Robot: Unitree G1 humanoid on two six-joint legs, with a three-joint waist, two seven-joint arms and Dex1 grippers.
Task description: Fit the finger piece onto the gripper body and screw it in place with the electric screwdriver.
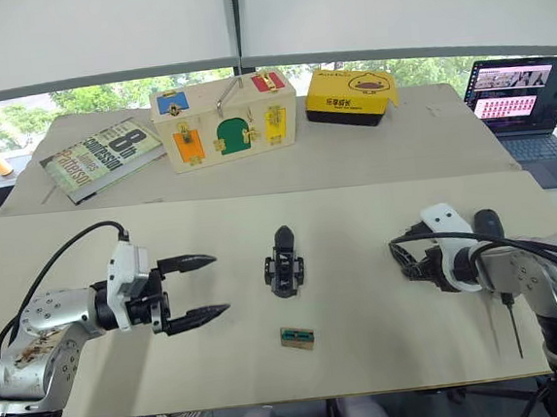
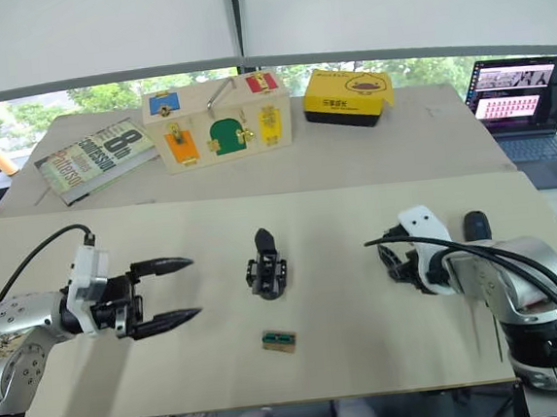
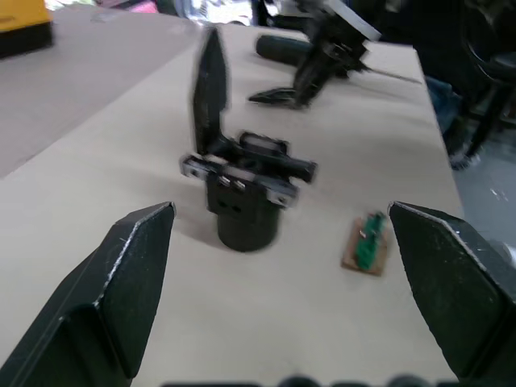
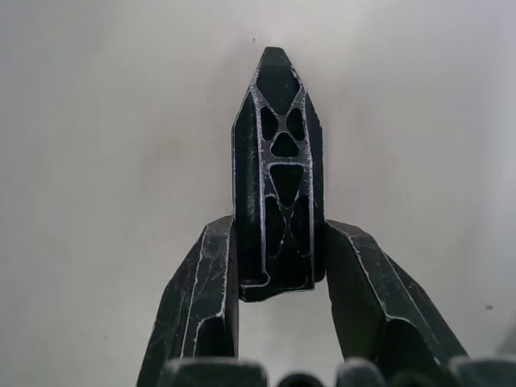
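Propped at twelve o'clock on the table [image 1: 387, 336]: wooden latch box [image 1: 224, 121], a book [image 1: 101, 156] with a big "8" on its cover, other words too small to read, yellow box [image 1: 350, 93] with a duck-like logo. Lying at three o'clock, the electric screwdriver [image 1: 494, 238], within reach for later. Standing dead centre, gripper body [image 1: 284, 263], finger up, probably to take its mate. Spread wide at nine o'clock, left gripper [image 1: 200, 289], aimed at that block. Clamped in the right gripper [image 4: 276, 278], the finger piece [image 4: 277, 173], tip outward, looking ready to carry over.
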